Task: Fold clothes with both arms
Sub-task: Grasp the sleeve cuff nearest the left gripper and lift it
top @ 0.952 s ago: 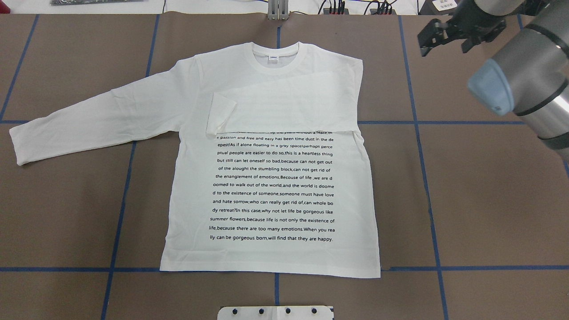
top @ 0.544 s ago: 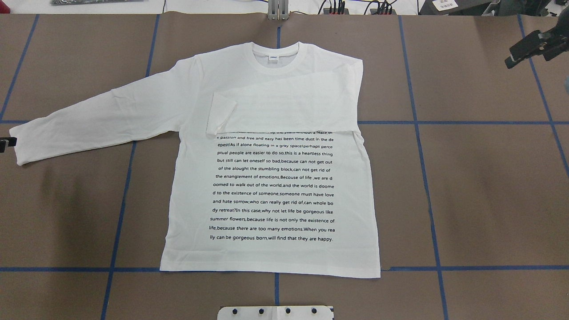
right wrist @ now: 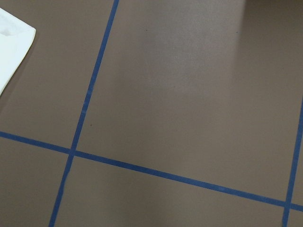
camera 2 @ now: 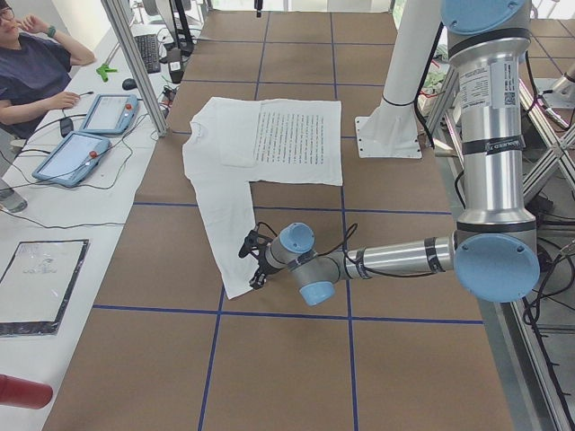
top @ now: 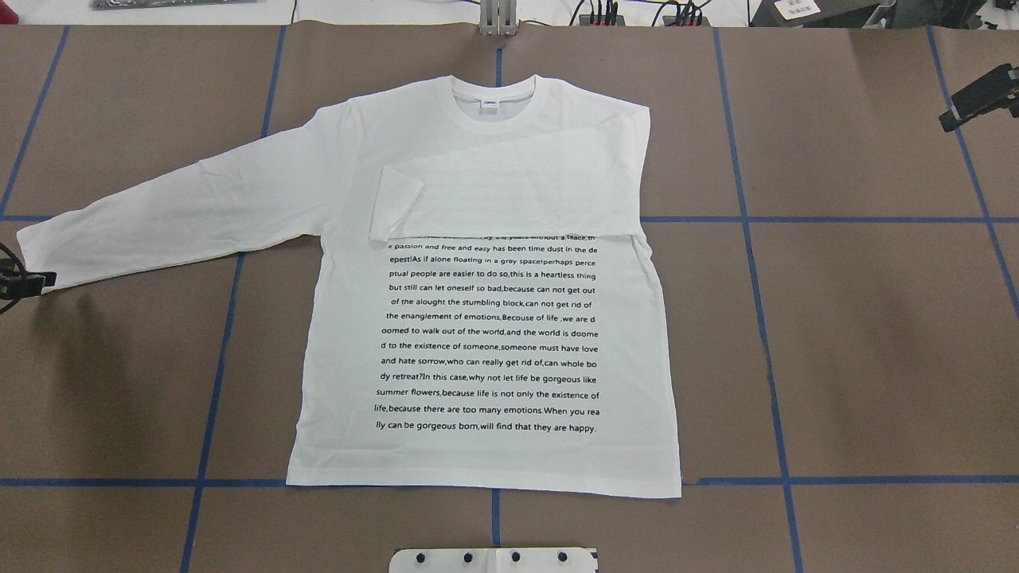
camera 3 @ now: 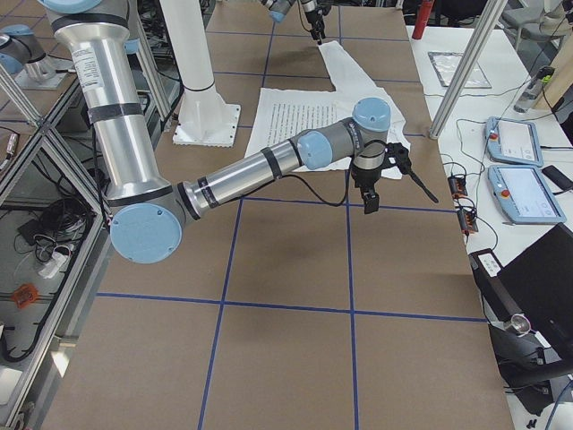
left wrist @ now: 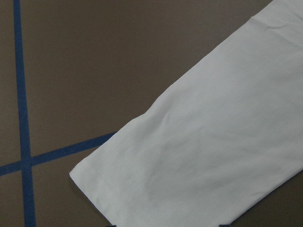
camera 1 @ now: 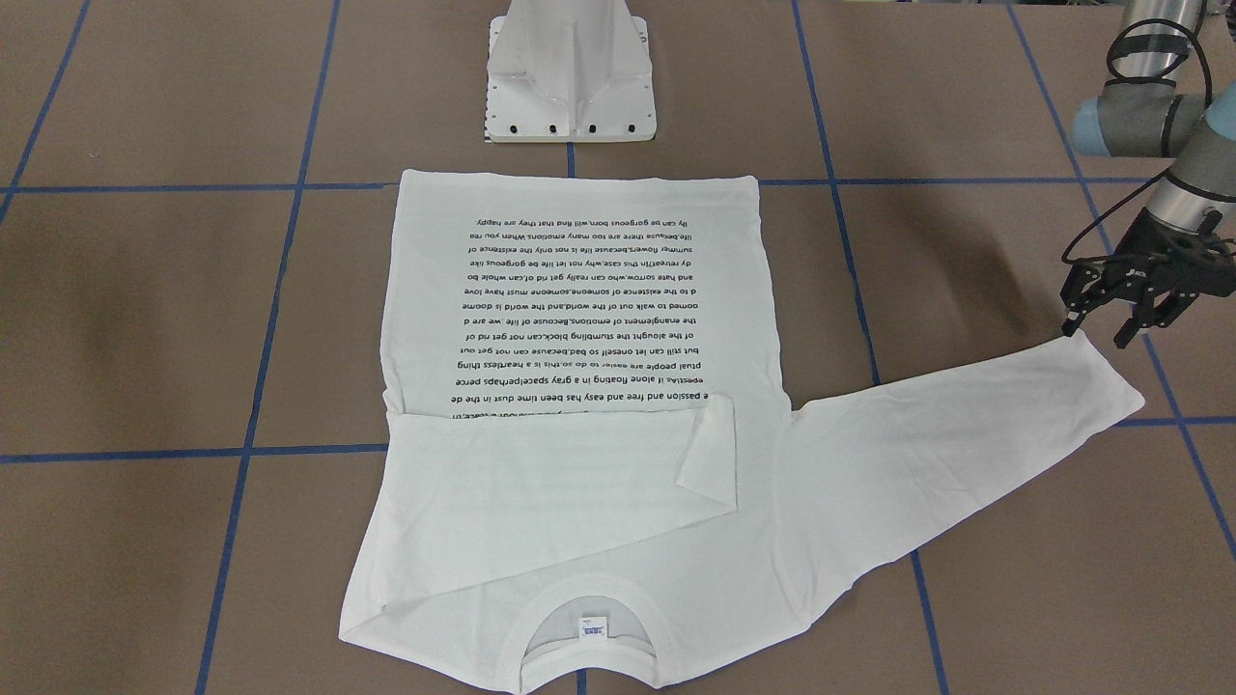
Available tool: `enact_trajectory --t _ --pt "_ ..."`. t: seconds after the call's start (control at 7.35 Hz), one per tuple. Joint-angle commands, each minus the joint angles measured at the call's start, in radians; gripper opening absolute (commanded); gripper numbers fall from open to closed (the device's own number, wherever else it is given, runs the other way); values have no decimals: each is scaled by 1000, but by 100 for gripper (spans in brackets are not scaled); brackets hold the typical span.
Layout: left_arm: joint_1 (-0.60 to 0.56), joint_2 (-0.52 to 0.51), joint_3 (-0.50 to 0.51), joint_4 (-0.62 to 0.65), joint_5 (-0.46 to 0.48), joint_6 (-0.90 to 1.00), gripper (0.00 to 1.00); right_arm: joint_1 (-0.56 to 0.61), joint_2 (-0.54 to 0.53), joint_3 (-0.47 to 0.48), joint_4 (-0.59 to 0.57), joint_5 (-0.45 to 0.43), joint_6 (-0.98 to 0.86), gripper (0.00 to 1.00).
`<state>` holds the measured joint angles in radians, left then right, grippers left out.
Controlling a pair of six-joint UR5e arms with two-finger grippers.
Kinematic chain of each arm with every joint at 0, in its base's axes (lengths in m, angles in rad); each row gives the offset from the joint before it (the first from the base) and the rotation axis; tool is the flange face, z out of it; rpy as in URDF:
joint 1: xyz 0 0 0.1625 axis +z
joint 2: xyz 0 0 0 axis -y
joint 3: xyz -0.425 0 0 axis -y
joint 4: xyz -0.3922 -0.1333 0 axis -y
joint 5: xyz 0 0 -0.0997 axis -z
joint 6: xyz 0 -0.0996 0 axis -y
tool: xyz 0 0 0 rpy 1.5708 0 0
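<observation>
The white long-sleeved T-shirt (top: pixel 486 334) lies flat, print up, collar at the far side. One sleeve (top: pixel 509 199) is folded across the chest. The other sleeve (top: pixel 175 207) stretches out to the overhead view's left. My left gripper (camera 1: pixel 1098 331) hovers open right at that sleeve's cuff (left wrist: pixel 142 179), one finger by the cuff's corner; it shows at the overhead view's left edge (top: pixel 22 282). My right gripper (top: pixel 983 95) is open over bare table at the far right, well away from the shirt (camera 3: pixel 304 116).
The white pedestal base (camera 1: pixel 570 77) stands just past the shirt's hem. Blue tape lines (top: pixel 748 219) grid the brown table. A side table with tablets (camera 2: pixel 85 135) and a seated person (camera 2: pixel 31 72) runs along the far edge.
The right arm has swung out to the right, leaving only its gripper at the overhead view's edge. The left gripper has come in at the left edge by the cuff.
</observation>
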<state>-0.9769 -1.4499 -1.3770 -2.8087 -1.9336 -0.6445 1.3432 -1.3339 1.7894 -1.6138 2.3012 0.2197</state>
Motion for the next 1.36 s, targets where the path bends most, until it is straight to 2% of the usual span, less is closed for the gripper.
enact_trajectory --t 0.0,0.41,0.54,0.68,0.82,1.09,1.22 --pt "29 -9 15 -2 8 0 69 1 -1 4 0 -2 0 100" --pt "29 0 19 0 8 2 48 1 -1 8 2 -2 0 100" --pt "27 3 18 -2 7 3 37 1 -1 8 0 -2 0 100" --pt "27 3 16 -2 7 2 9 1 1 7 2 -2 0 100" --pt "26 3 12 -2 1 3 0 1 1 7 2 -2 0 100" --pt "24 3 0 -12 1 5 0 1 1 14 0 0 6 100" --pt "23 2 -52 -37 4 8 0 1 1 16 0 1 7 100"
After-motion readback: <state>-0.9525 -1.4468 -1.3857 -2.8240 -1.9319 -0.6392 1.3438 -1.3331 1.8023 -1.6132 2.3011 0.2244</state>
